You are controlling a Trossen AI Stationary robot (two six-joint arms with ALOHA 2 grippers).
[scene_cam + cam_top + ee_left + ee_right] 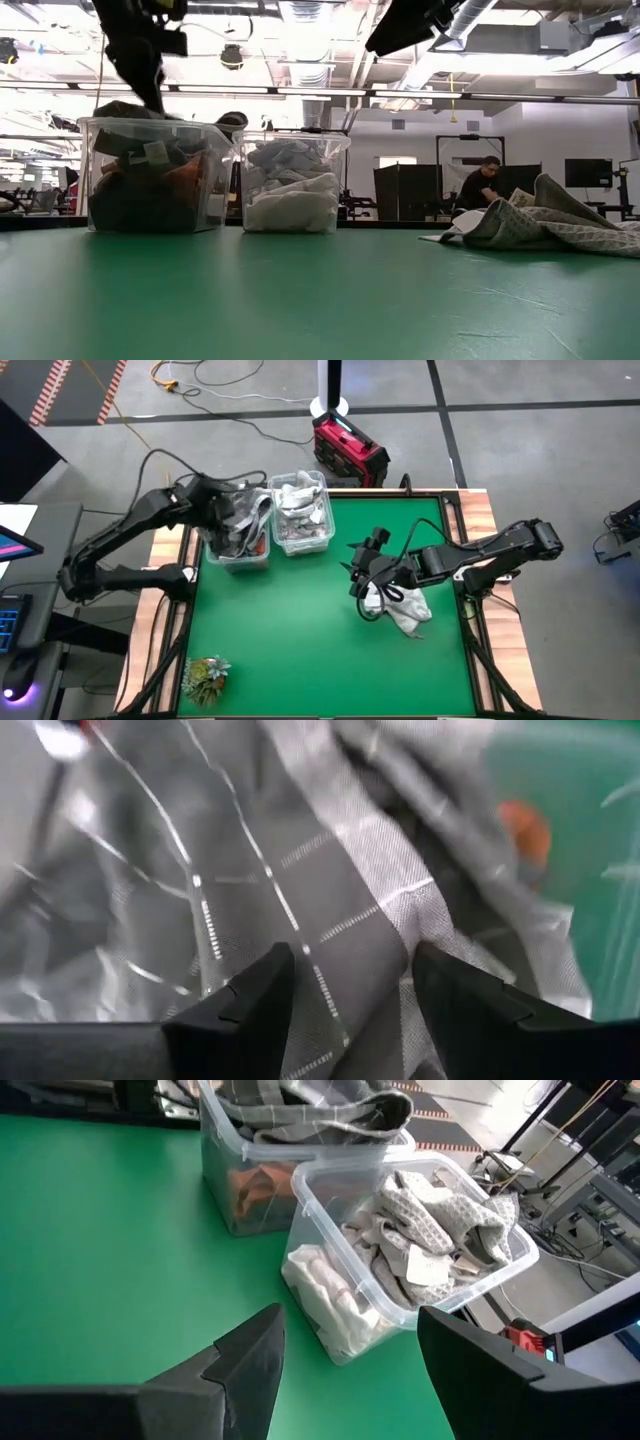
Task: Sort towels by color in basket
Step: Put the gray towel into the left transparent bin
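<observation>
Two clear plastic bins stand at the table's far left. The left bin [240, 550] [155, 175] holds dark, rust-orange and grey plaid towels. The right bin [302, 520] [400, 1250] holds white and light grey towels. My left gripper [350, 970] [235, 510] is open and reaches down into the left bin, right over the grey plaid towel [330, 880] on top of the pile. My right gripper [350, 1330] [362, 578] is open above the bare table. A crumpled white and light grey towel heap [405, 610] [540, 225] lies on the table beside it, toward the right edge. My left gripper comes at the grey plaid towel from above, inside the left bin. A raised part of the cloth [360, 950] shows between its open fingers. I cannot tell whether the fingers touch it.
A small green leafy plant [205, 678] sits at the near left corner. The wooden table frame [478, 520] borders the green mat. A red device [348, 448] and cables lie on the floor beyond the far edge. A person [485, 185] sits far behind the table.
</observation>
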